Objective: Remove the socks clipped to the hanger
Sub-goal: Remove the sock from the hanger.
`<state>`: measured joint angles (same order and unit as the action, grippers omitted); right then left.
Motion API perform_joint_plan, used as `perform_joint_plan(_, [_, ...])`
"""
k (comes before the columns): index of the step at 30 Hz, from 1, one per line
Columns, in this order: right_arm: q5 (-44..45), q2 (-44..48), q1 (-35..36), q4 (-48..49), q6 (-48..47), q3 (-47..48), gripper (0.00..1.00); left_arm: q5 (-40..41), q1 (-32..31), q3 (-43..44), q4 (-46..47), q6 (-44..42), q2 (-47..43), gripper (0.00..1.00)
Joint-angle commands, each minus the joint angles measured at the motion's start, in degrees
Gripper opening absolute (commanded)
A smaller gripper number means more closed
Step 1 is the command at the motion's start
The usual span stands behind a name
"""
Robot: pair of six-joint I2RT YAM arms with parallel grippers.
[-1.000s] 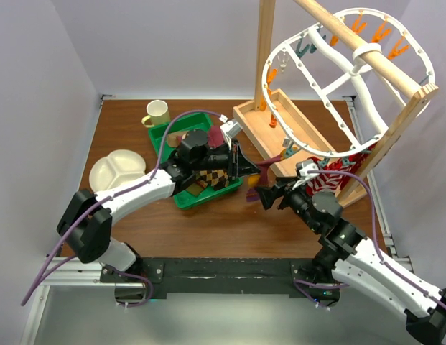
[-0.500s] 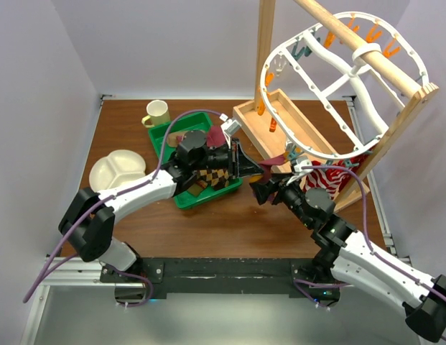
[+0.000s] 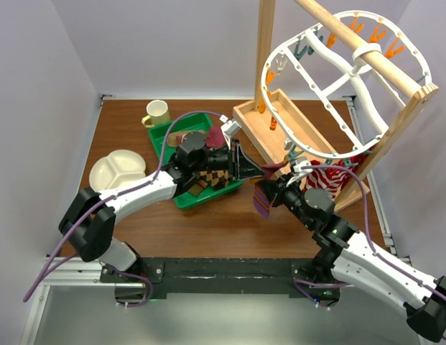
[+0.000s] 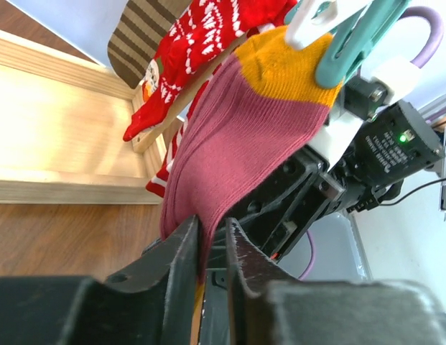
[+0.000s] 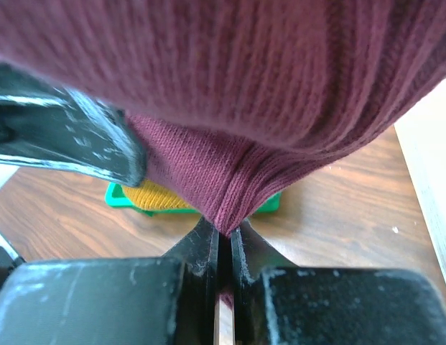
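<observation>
The maroon ribbed fabric sock [image 4: 230,144] with an orange cuff hangs from a teal plastic clip [image 4: 352,43] below the white oval plastic hanger [image 3: 266,77]. The right gripper [image 5: 224,228] is pinched tight on a fold of it. The left gripper [image 4: 213,231] has its fingers slightly parted with sock fabric between them; whether it grips, I cannot tell. Both meet between the green plastic tray [image 3: 208,196], which holds a checked brown-and-tan sock [image 3: 208,176], and the wooden stand base [image 3: 280,129]. Bare brown table [image 3: 208,230] lies nearer.
</observation>
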<state>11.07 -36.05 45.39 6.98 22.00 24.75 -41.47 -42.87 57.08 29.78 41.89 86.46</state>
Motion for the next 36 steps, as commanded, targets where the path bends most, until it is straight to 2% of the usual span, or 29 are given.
perform_joint_plan(1, [1.7,-1.1,0.3,-3.3,0.1,3.1,0.00,1.2,-0.2,3.5,2.0,-1.1,-1.9,0.29])
perform_joint_plan(8, [1.8,-5.6,0.7,-3.6,-1.3,4.4,0.00,4.4,-0.7,8.5,-4.3,-7.5,-3.7,0.33])
perform_joint_plan(12, [1.9,-6.5,0.8,-3.1,-1.4,4.3,0.00,12.3,-4.0,15.1,-12.5,-16.7,-4.4,0.33])
perform_joint_plan(20, [2.3,-6.6,0.9,-2.9,-1.6,4.1,0.00,19.5,-8.4,23.1,-19.4,-24.0,-1.9,0.34])
perform_joint_plan(26, [2.6,-6.1,0.9,-3.2,-1.9,4.2,0.00,25.5,-11.2,27.6,-24.0,-27.1,0.6,0.34])
perform_joint_plan(36, [2.8,-6.1,0.9,-2.9,-1.9,4.2,0.00,27.0,-12.7,29.3,-25.3,-28.0,2.8,0.39])
